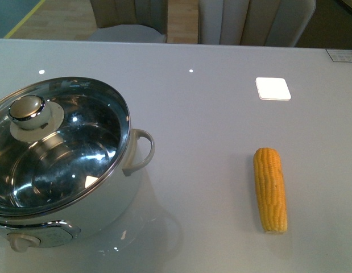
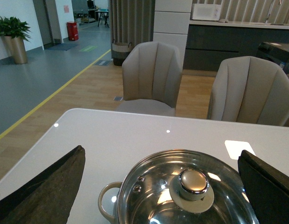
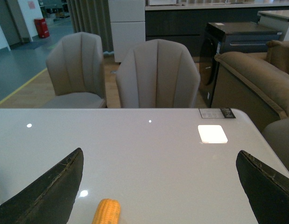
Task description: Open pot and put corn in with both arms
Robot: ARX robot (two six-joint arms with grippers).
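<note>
The white pot (image 1: pixel 116 193) stands at the table's left front, closed by a glass lid (image 1: pixel 79 148) with a steel knob (image 1: pixel 27 109). Its loop handle (image 1: pixel 143 151) points right. The yellow corn (image 1: pixel 270 189) lies on the table at the right front, lengthwise toward me. Neither arm shows in the front view. My left gripper (image 2: pixel 163 186) is open short of the pot, with the lid knob (image 2: pixel 193 182) ahead of its fingers. My right gripper (image 3: pixel 160 186) is open above the table, and the corn's end (image 3: pixel 107 212) shows low between its fingers.
The white table (image 1: pixel 210 125) carries bright ceiling-light reflections (image 1: pixel 273 88). Two beige chairs (image 2: pixel 153 74) stand behind its far edge. A sofa (image 3: pixel 256 79) is off to the right of the table.
</note>
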